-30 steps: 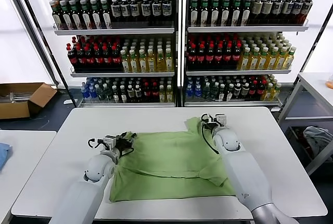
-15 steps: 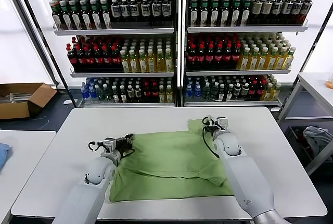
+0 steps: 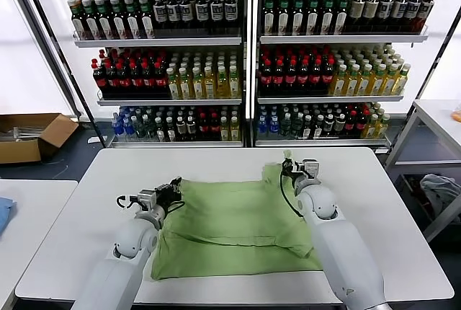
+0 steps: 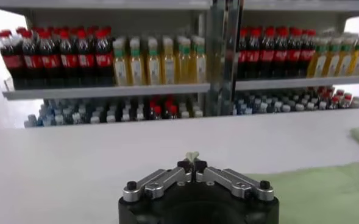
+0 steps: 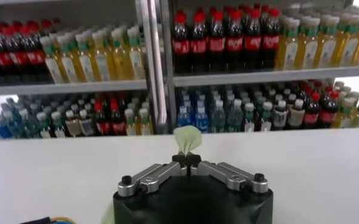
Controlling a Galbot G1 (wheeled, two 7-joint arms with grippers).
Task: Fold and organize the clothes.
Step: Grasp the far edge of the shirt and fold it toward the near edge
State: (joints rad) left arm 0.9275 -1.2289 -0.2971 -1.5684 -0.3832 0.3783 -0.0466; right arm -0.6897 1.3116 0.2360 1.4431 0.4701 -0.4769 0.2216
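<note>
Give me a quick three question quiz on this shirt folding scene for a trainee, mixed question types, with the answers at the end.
1. True or false: the left gripper and the right gripper are each shut on the light green shirt.
2. Multiple choice: the shirt lies on A) the white table, B) the bottle shelves, C) the cardboard box.
3. Fill in: in the right wrist view, a small tuft of ____ fabric sticks out between the closed fingertips.

Key: 1 true; 2 A; 3 green.
</note>
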